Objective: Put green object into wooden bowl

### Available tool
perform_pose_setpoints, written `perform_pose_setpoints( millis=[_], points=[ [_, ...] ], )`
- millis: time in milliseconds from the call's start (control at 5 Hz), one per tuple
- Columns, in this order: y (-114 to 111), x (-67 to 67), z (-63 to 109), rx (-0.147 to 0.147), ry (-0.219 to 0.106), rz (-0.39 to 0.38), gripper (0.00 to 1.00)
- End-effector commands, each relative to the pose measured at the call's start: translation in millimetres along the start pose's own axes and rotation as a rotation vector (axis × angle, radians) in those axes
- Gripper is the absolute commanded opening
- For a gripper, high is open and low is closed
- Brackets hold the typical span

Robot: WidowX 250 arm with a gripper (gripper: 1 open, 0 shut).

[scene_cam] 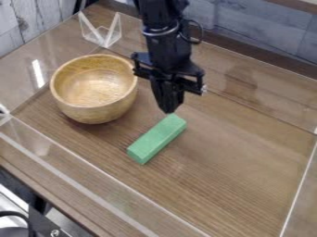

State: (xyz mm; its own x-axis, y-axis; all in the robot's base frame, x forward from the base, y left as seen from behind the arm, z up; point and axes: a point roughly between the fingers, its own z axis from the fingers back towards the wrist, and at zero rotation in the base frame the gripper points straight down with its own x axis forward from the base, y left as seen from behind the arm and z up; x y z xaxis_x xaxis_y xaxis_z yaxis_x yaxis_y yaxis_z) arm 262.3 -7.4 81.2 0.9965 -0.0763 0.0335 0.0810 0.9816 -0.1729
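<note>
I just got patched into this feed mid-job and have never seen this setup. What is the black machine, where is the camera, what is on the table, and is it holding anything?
The black machine is a single robot arm reaching down from the top of the picture. Its hand points straight down with the jaws shut. There is only one view, from a camera looking down at an angle across the wooden table, which has clear low walls around it. On the table sit a wooden bowl, which looks empty, and to its right a flat green block. The block lies on the table just below the hand, and the hand holds nothing: the shut jaws are above the block's far end.
</note>
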Motion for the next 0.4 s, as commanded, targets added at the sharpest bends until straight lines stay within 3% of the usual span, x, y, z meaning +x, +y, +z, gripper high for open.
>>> perform_pose_setpoints(
  millis=[0, 200],
  points=[
    [-7.2, -3.1, 6.2, 0.012, -0.035, 0.010, 1.00],
    [-12.4, -8.3, 2.1, 0.015, -0.028, 0.035, 1.00]
  ],
)
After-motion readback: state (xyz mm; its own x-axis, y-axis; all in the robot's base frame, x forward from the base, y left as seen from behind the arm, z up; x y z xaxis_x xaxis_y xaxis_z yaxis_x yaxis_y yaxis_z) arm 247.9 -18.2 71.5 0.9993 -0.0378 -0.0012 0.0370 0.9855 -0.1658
